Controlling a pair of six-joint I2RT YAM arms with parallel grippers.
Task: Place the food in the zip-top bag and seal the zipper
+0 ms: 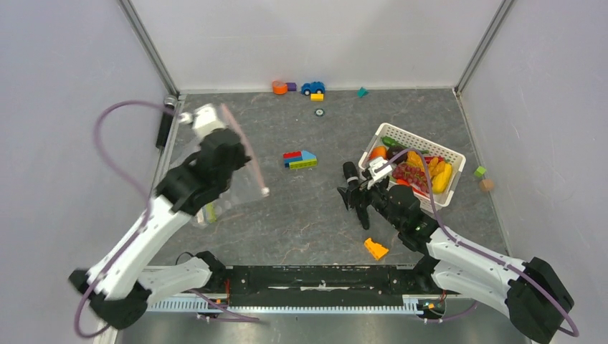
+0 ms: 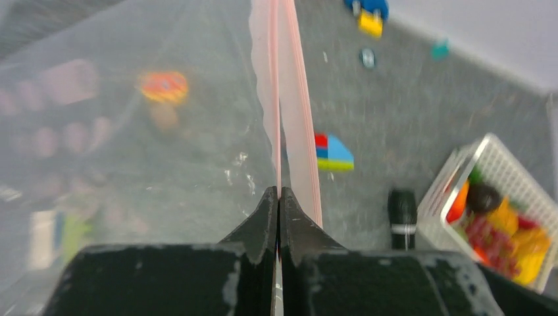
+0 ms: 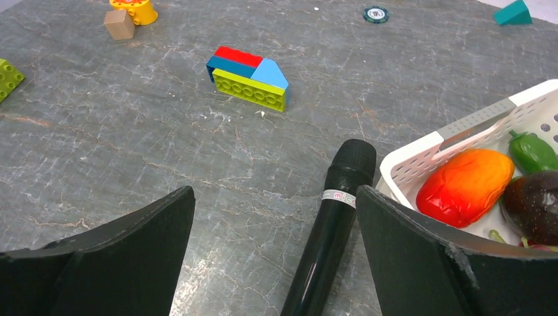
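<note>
My left gripper is shut on the pink zipper strip of the clear zip-top bag and holds the bag up above the table's left side. The bag hangs to the left of the closed fingers. The food lies in a white lattice basket at the right. The right wrist view shows an orange-red fruit, a green pepper and a dark purple piece. My right gripper is open and empty, raised above the table beside the basket's left corner.
A black microphone lies on the table below my right fingers, against the basket. A stack of colourful bricks sits mid-table. An orange wedge block lies near the front. A toy car and small blocks line the back wall.
</note>
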